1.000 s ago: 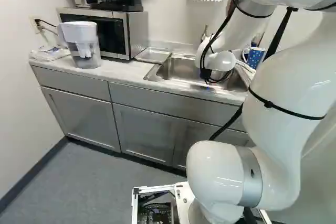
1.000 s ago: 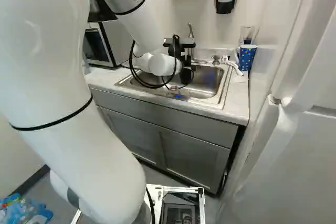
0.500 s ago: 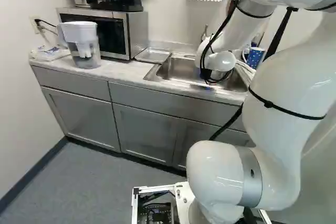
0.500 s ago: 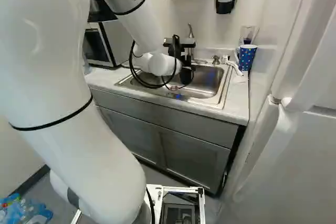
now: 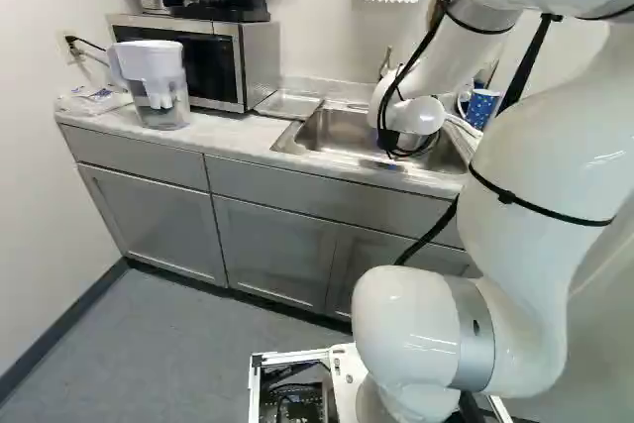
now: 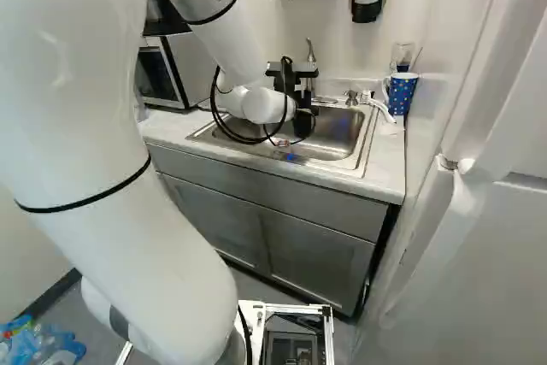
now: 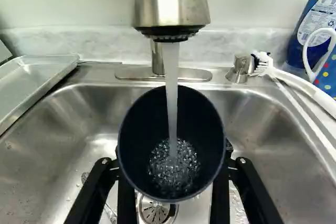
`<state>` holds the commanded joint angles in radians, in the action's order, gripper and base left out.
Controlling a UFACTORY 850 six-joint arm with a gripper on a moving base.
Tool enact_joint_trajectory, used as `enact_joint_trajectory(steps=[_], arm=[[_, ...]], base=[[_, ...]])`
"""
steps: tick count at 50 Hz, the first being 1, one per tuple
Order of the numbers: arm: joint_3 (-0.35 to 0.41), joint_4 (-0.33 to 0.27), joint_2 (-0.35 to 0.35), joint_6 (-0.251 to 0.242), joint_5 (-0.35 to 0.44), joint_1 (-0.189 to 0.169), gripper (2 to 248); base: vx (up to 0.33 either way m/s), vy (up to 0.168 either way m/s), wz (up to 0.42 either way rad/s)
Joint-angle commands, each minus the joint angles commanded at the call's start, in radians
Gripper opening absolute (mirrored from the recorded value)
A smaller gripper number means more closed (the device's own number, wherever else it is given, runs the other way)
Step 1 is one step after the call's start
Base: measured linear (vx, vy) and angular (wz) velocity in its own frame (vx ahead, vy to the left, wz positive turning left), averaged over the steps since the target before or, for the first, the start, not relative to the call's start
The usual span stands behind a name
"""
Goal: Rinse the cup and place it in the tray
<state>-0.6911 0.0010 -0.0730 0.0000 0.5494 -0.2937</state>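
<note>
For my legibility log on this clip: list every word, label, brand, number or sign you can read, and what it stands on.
Nothing reads with certainty.
Label on the bottle behind the sink: print too small.
Packet beside the water pitcher: print too blurred.
Dark cup: no text shows.

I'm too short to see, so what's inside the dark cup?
Inside the cup, water from the tap splashes into bubbles. They hide the cup's bottom, so what's under them can't be seen.
</note>
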Motion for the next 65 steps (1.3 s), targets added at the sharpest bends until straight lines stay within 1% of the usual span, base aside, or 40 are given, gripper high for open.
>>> enact_joint_trajectory(steps=[65], arm=[[0.000,0.000,0.000,0.000,0.000,0.000,125]], base=[[0.000,0.000,0.000]])
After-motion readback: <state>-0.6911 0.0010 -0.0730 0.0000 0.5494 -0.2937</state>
